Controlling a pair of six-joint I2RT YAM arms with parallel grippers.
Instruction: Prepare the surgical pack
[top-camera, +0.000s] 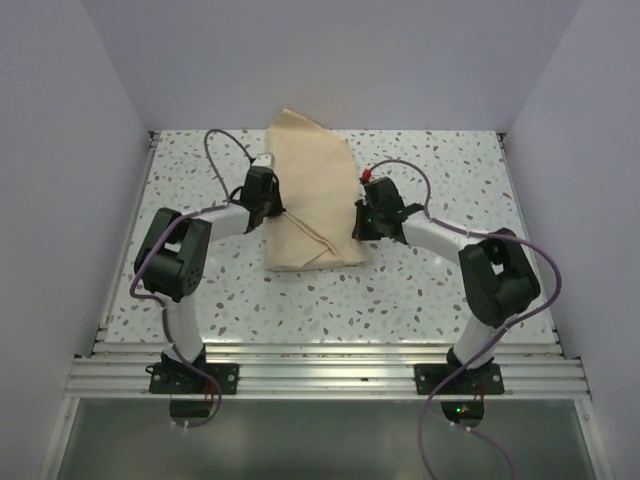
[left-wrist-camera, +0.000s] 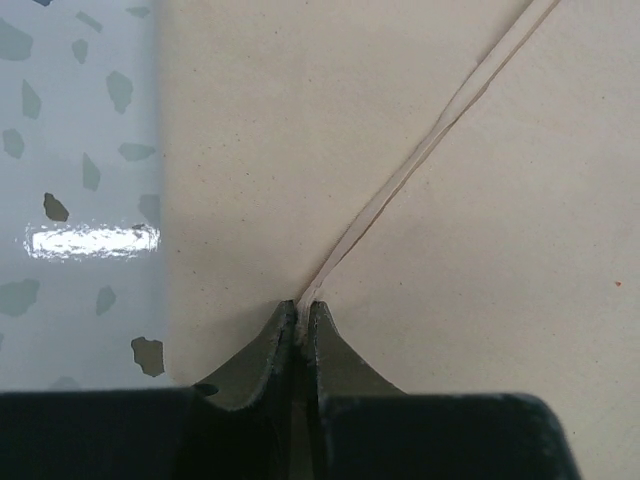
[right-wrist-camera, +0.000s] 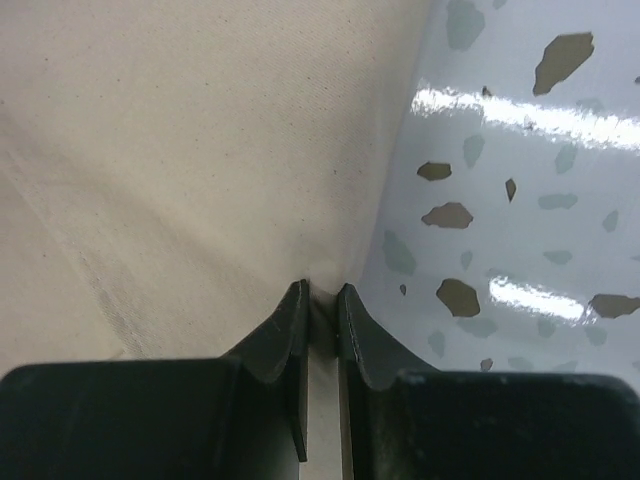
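The surgical pack shows as a folded beige cloth bundle lying on the speckled table between the two arms. My left gripper sits at the bundle's left edge. In the left wrist view my left gripper is shut on a thin layered cloth edge that runs away diagonally. My right gripper is at the bundle's right edge. In the right wrist view my right gripper is pinched on the cloth at its border with the table.
White walls close in the speckled table at the back and both sides. An aluminium rail runs along the near edge with both arm bases. Purple cables loop over each arm.
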